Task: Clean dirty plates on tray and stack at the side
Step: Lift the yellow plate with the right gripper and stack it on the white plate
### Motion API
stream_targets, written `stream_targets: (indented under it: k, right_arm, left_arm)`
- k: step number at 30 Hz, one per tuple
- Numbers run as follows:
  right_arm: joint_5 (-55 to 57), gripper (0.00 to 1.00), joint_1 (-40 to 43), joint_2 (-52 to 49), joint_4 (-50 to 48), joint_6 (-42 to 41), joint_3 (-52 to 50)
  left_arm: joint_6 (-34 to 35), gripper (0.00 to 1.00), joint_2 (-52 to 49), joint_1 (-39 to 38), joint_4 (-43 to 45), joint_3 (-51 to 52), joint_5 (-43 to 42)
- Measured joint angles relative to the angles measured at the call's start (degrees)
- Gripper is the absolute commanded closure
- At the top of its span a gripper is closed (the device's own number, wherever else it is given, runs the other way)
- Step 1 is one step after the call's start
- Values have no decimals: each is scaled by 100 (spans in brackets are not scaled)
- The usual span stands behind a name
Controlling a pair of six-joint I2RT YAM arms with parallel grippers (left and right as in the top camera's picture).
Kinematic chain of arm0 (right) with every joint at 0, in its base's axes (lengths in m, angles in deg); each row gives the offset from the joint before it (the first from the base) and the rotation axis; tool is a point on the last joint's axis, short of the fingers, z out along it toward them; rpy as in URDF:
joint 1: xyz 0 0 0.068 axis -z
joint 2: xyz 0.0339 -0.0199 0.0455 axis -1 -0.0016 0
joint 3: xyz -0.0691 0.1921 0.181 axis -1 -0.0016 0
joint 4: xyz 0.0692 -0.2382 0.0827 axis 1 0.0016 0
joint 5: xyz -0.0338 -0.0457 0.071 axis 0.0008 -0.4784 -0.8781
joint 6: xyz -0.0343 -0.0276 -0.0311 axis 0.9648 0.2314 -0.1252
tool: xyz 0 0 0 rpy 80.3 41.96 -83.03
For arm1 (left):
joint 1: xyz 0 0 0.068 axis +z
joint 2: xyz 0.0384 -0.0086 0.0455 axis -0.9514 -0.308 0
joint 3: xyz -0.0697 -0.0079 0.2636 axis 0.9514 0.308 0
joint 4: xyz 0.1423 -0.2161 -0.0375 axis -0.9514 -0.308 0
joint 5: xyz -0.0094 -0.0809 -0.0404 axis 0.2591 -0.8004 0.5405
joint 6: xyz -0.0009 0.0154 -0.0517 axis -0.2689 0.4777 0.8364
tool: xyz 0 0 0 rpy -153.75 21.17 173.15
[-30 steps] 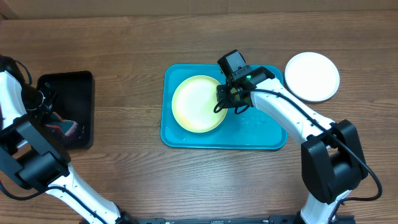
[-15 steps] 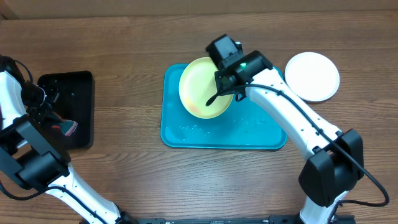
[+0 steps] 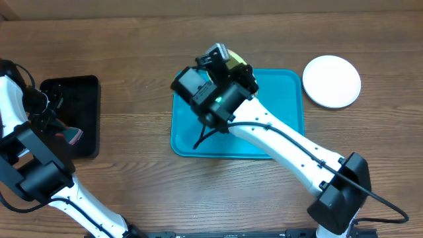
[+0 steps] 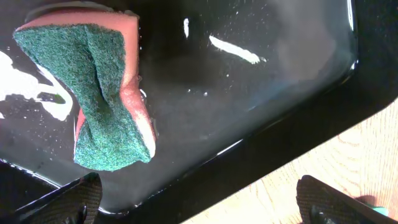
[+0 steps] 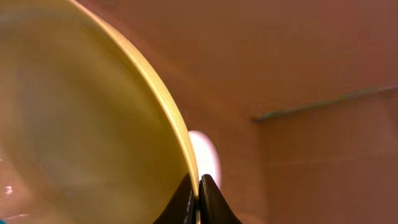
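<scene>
Mid-table lies the turquoise tray (image 3: pixel 277 125). At the left edge, the left gripper (image 4: pixel 202 199) hangs, fingers apart, over a sponge (image 4: pixel 106 106) in the black tray (image 3: pixel 69 92). Above the turquoise tray's far edge, the right gripper (image 5: pixel 199 186) pinches the yellow-green plate (image 5: pixel 74 124) by its rim, tilted, probably bound for the white plate (image 3: pixel 332 80) at the far right. No writing is legible.

A brown wooden table (image 3: pixel 132 192) with grain running lengthwise fills the overhead view. A paler tan strip (image 3: pixel 277 5) runs along the table's far edge. The right wrist view shows the brown table (image 5: pixel 311 50), its edge and the white plate.
</scene>
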Motion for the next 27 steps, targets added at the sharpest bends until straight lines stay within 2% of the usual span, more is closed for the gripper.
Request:
stream_targets:
  k: [5, 13, 16, 21, 24, 27]
  right_arm:
    - [780, 96, -225, 0, -271, 662, 2]
    - [894, 96, -243, 0, -555, 1019, 2]
    - [188, 96, -197, 0, -691, 1054, 2]
    - [-1720, 96, 369, 2, -1008, 1056, -98]
    - [-2885, 96, 1139, 2, -1209, 730, -273]
    - [-4236, 96, 2260, 2, -1263, 260, -339]
  left_arm:
    - [0, 0, 0, 0, 0, 0, 2]
    - [0, 0, 0, 0, 0, 0, 2]
    - [0, 0, 0, 0, 0, 0, 2]
    - [0, 0, 0, 0, 0, 0, 2]
    - [0, 0, 0, 0, 0, 0, 2]
    - [0, 0, 0, 0, 0, 0, 2]
